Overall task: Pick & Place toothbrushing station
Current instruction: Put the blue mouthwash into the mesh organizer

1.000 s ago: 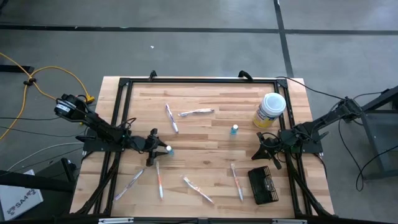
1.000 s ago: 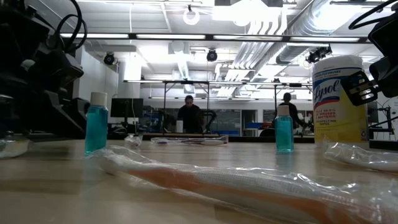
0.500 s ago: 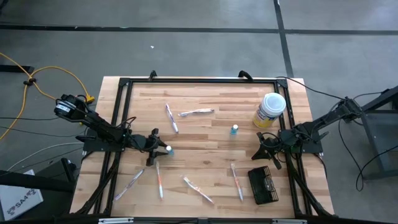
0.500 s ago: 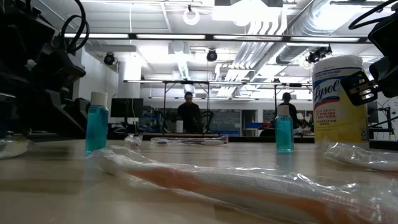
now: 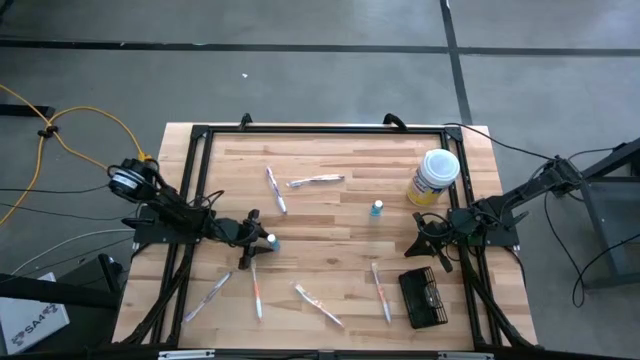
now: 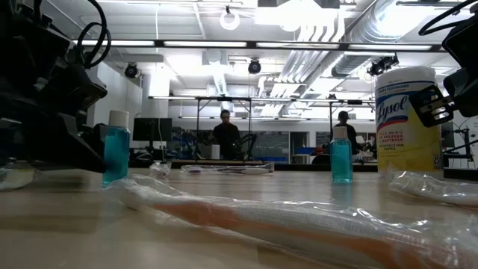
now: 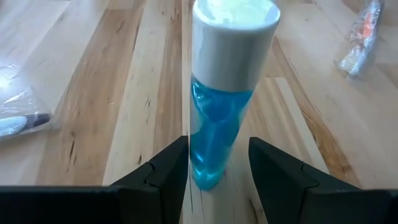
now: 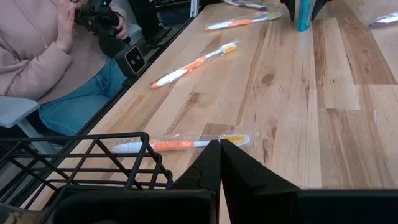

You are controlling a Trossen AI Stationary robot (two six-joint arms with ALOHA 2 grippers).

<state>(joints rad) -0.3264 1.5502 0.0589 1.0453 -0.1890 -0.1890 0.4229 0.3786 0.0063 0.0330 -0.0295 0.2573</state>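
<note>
The wooden bench (image 5: 330, 215) sits on a grey concrete floor (image 5: 300, 80) crossed by dark seam lines, a yellow cable (image 5: 70, 130) looping on the floor beside the bench. Beyond the bench, a bright workshop: strip lights (image 6: 216, 45) and white ducts (image 6: 328, 45) overhead, two people (image 6: 226, 134) standing far behind the bench.

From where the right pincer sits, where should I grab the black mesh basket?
Take the black mesh basket by one long side wall near its rim, coming straight down. It lies flat and open-topped, and a thin wire wall fits between fingers. The right pincer, shut now, must open first.
</note>
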